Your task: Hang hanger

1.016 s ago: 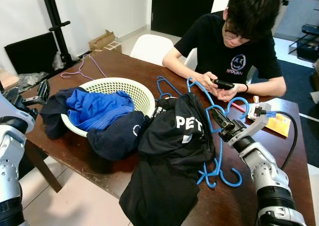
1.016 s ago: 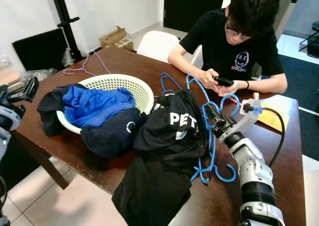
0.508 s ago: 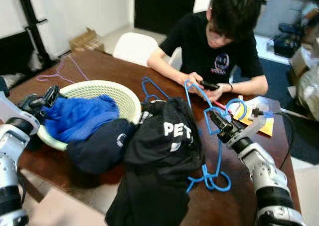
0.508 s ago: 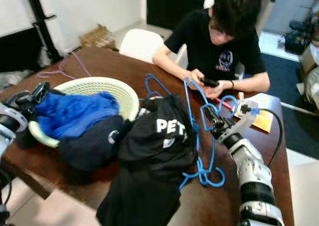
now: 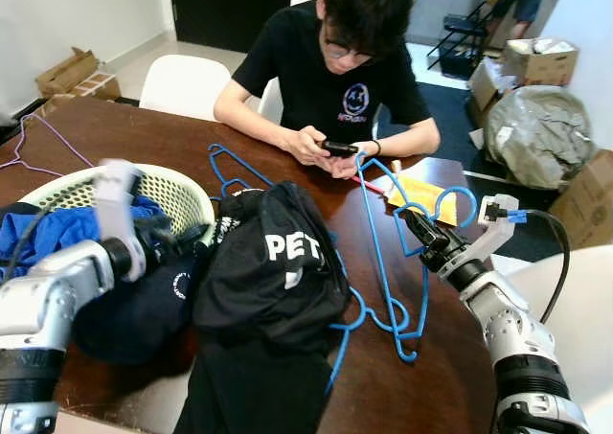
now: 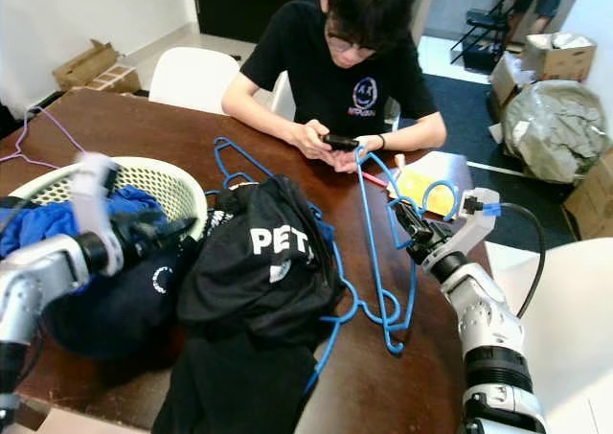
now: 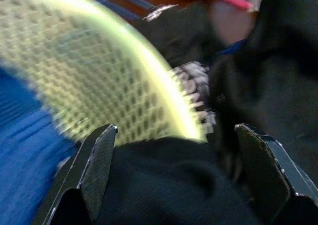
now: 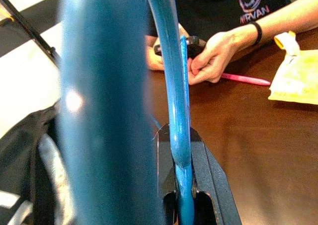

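Over the brown table (image 5: 124,132), the right gripper (image 5: 422,241) was pinched tight on a blue hanger (image 5: 375,252) held clear of the black shirt (image 5: 273,266). It looked like the lifting step. Since a moment ago, the wide-open left gripper (image 7: 174,170) had swung to the basket (image 5: 182,193).

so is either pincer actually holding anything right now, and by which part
The right pincer is shut on a blue hanger, gripping its thin wire near the upper loops. The left pincer is open by the basket, holding nothing.
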Controlling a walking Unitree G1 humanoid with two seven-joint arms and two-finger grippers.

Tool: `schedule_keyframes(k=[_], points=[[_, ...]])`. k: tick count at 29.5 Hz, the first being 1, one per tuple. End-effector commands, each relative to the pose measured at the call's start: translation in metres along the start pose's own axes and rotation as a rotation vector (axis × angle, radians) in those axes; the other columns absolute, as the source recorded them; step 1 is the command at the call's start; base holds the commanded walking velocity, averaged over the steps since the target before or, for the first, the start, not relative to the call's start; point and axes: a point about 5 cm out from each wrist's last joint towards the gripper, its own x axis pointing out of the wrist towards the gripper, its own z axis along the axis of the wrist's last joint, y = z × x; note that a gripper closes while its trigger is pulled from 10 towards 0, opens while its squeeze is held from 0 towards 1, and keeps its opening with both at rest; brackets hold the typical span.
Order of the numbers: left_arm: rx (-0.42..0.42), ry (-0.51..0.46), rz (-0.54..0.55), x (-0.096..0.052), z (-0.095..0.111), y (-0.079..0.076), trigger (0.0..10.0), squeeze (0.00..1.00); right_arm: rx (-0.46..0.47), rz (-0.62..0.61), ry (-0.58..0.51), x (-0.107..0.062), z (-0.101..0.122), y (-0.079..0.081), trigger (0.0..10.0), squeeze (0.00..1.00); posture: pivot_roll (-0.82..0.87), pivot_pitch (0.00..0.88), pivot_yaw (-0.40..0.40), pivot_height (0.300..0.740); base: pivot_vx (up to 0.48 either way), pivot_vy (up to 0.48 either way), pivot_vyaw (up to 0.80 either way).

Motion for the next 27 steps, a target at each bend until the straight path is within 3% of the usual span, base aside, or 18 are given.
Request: schedule_keyframes(k=[1, 5, 7, 12, 19, 25, 27], points=[[0.004, 0.073, 0.120, -0.005, -0.002, 0.010, 10.0, 0.00, 0.000, -0.027, 0.031, -0.005, -0.005, -0.005, 10.0, 0.00, 0.06, 0.000, -0.079, 0.740, 0.000, 0.000, 0.00], [0.029, 0.100, 0.154, -0.009, -0.002, 0.013, 10.0, 0.00, 0.001, -0.028, 0.033, -0.005, -0.005, -0.005, 10.0, 0.00, 0.06, 0.000, -0.079, 0.740, 0.000, 0.000, 0.00], [0.103, 0.087, 0.314, -0.020, 0.009, 0.028, 10.0, 0.00, 0.004, -0.029, 0.035, -0.006, -0.005, -0.006, 10.0, 0.00, 0.06, 0.000, -0.080, 0.740, 0.000, 0.000, 0.00], [0.126, 0.049, 0.427, -0.028, 0.018, 0.039, 10.0, 0.00, 0.007, -0.030, 0.037, -0.006, -0.005, -0.007, 10.0, 0.00, 0.06, 0.000, -0.082, 0.740, 0.000, 0.000, 0.00], [0.041, -0.130, 0.575, -0.038, 0.038, 0.055, 10.0, 0.00, 0.000, -0.032, 0.044, -0.006, -0.005, -0.007, 10.0, 0.00, 0.05, 0.000, -0.086, 0.740, 0.000, 0.000, 0.00], [-0.003, -0.170, 0.608, -0.042, 0.042, 0.061, 10.0, 0.00, -0.006, -0.033, 0.048, -0.007, -0.004, -0.008, 10.0, 0.00, 0.05, 0.000, -0.089, 0.740, 0.000, 0.000, 0.00], [-0.034, -0.144, 0.629, -0.042, 0.033, 0.065, 10.0, 0.00, -0.009, -0.033, 0.051, -0.006, -0.005, -0.008, 10.0, 0.00, 0.05, 0.000, -0.091, 0.740, 0.000, 0.000, 0.00]])
